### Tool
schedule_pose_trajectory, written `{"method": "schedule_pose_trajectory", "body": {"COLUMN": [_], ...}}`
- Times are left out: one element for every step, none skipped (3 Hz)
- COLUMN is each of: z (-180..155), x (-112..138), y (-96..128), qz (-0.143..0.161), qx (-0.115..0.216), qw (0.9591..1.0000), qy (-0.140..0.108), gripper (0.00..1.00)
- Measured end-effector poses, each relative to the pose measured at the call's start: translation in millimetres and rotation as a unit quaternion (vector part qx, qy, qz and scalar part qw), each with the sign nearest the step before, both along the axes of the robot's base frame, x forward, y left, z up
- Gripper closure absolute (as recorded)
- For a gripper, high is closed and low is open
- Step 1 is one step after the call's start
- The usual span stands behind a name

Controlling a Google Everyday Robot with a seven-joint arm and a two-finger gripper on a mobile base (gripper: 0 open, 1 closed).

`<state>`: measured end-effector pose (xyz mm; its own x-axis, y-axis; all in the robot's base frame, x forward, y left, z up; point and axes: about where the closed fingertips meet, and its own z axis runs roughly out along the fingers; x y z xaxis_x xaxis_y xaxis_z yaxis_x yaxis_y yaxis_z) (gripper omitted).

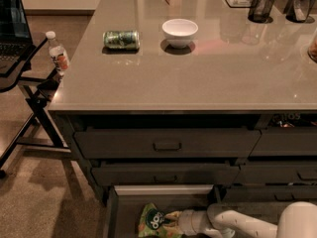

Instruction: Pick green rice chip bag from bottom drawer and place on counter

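Observation:
The green rice chip bag [152,220] lies in the open bottom drawer [163,189], near its left half, logo facing up. My gripper [173,218] is down inside the drawer at the bag's right edge, at the end of the white arm [237,224] that reaches in from the lower right. The gripper's tip meets the bag's right side. The counter [198,73] spreads above the drawers.
On the counter lie a green drink can [121,39] on its side, a white bowl [180,31], a black mesh cup [261,6] and other items at the back. Two handled drawers [167,145] are above. A side stand with a water bottle [58,52] and laptop is at left.

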<state>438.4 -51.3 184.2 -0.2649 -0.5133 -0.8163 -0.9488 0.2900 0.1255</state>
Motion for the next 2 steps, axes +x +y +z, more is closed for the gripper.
{"method": "schedule_pose_trajectory", "body": {"z": [51,110], "x": [1,2], "y": [-4,-15], "qz": [0.026,0.048], "qx": [0.002,0.002], "qw": [0.9995,0.9978], "qy": [-0.015,-0.046], "gripper": [1.00,1.00]}}
